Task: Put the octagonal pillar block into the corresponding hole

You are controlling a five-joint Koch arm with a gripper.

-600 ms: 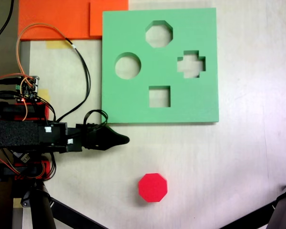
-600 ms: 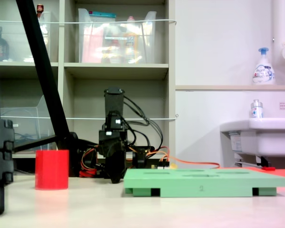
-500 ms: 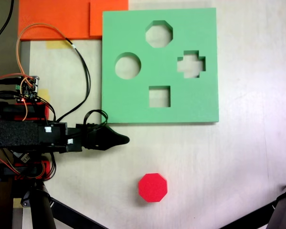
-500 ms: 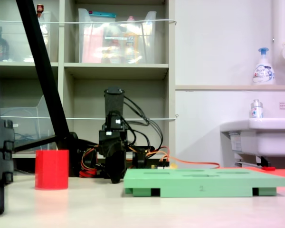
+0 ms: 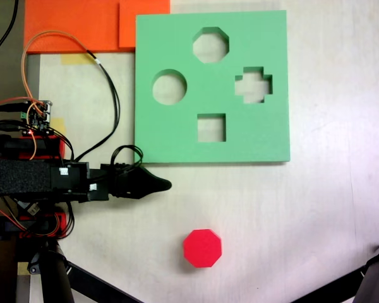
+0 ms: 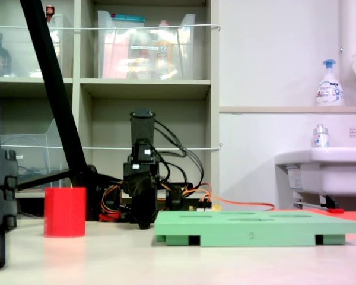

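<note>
The red octagonal pillar block [image 5: 202,247] stands upright on the pale table, near the bottom of the first exterior view, and at the left of the second exterior view [image 6: 64,212]. The green foam board [image 5: 177,136] lies flat above it, and its eight-sided cutout [image 5: 210,45] is at the board's top, empty. My black gripper [image 5: 167,185] reaches in from the first exterior view's left, just below the board's lower left corner. Its jaws are together in a point and hold nothing. The gripper [image 6: 143,221] hangs low over the table behind the board.
The board also has a round cutout [image 5: 169,87], a cross cutout [image 5: 253,85] and a square cutout [image 5: 211,127]. Orange foam sheets [image 5: 82,25] lie at the top left. Cables [image 5: 110,95] and the arm's base [image 5: 31,177] crowd the left. Tripod legs [image 5: 366,281] cross the bottom corners.
</note>
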